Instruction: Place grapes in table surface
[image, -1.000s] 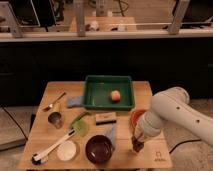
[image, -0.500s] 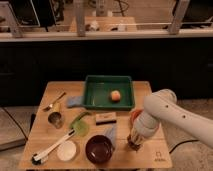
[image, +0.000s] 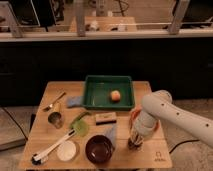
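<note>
Left of the green tray (image: 90, 95), a metal cup (image: 55, 119) stood on the table surface (image: 150, 90); an orange fruit (image: 115, 96) lay inside the tray. Right-front of the tray, the gripper (image: 134, 144) pointed down, above the wood; its grip and the grapes could not be made out

Gripper (image: 134, 144) low over table (image: 150, 159), near front right edge, beside dark bowl (image: 98, 148). Orange fruit (image: 115, 95) alone in green tray (image: 108, 92).
</note>
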